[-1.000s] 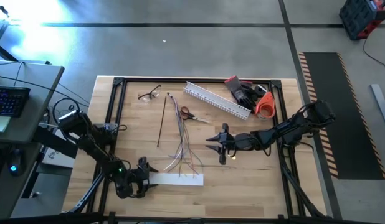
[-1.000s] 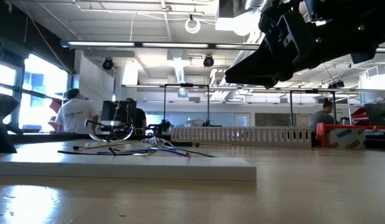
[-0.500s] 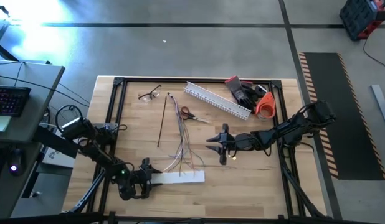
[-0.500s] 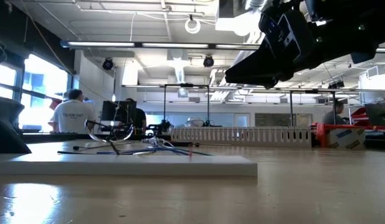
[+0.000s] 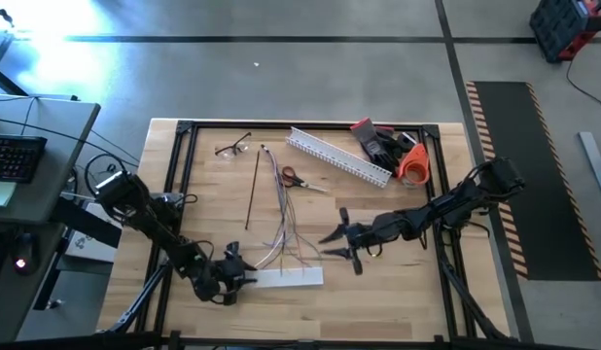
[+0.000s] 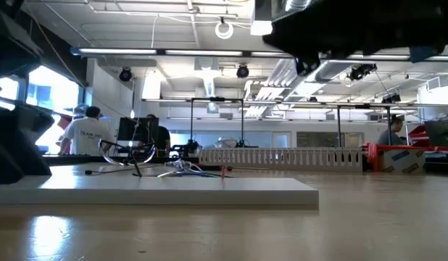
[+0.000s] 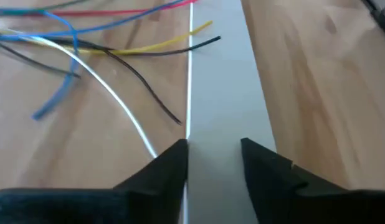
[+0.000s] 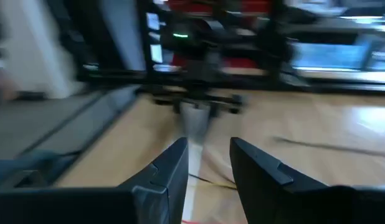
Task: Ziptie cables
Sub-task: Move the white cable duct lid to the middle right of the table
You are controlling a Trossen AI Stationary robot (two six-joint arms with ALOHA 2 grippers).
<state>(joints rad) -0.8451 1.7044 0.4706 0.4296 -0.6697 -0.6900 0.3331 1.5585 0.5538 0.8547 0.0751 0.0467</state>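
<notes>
**Cables wait loose while the left arm works the cover strip**

Cables (image 5: 284,233) lie fanned in the middle of the table, their near ends reaching the flat white cover strip (image 5: 286,279) at the front edge. The left gripper (image 7: 212,163) sits low at that strip's left end, fingers partly open and straddling its width; whether they grip it I cannot tell. To do this well, I'd say it should close squarely and avoid snagging wire ends. The right gripper (image 5: 337,233) hovers just right of the wires, part open, holding nothing. Farther back, the ziptie (image 5: 252,191) lies straight and untouched beside the bundle, near the scissors (image 5: 293,177).
</notes>
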